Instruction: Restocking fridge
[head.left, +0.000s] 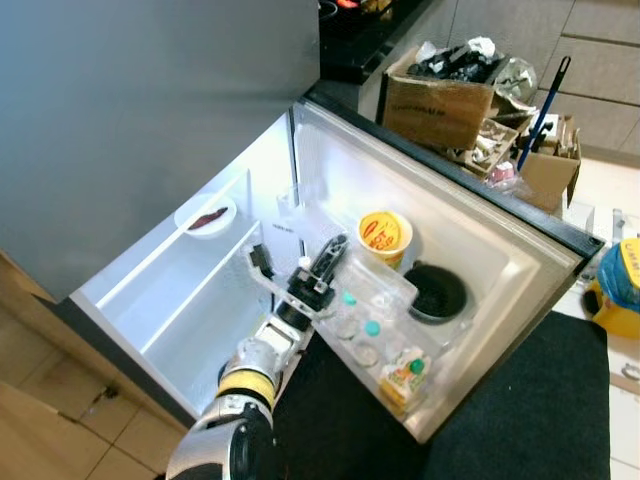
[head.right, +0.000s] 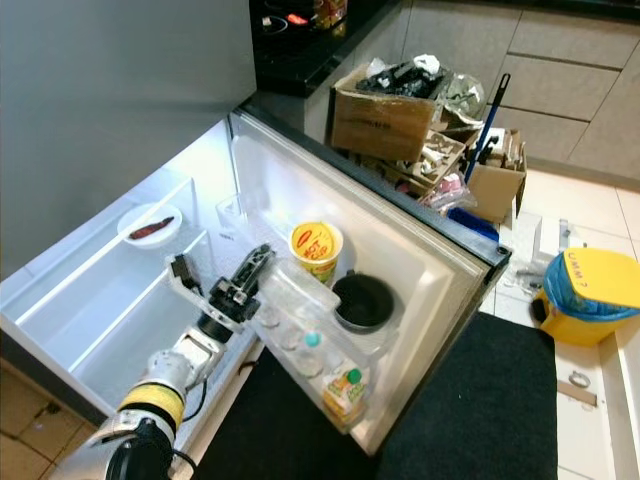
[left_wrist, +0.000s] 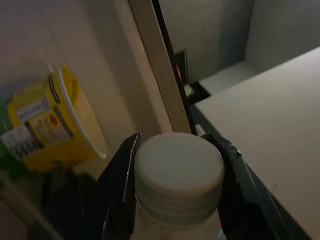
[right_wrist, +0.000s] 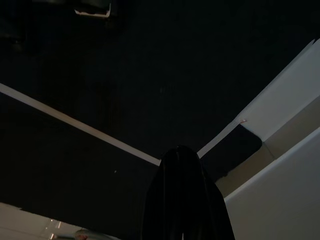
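while reaching into the open fridge door (head.left: 520, 262), left gripper (left_wrist: 176, 172) clamps a white-capped bottle (left_wrist: 179, 175). yellow tub (head.left: 385, 236) sits nearby. right gripper (right_wrist: 184, 200) state: cannot tell.

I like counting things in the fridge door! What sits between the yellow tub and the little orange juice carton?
In the left eye view, small clear bottles with teal caps stand in the door's clear bin, between the yellow tub and the orange juice carton.

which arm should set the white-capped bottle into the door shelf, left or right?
Left. The left gripper is already shut on the white-capped bottle, right at the door shelf beside the yellow tub. The right gripper looks at dark surroundings with nothing between its fingers.
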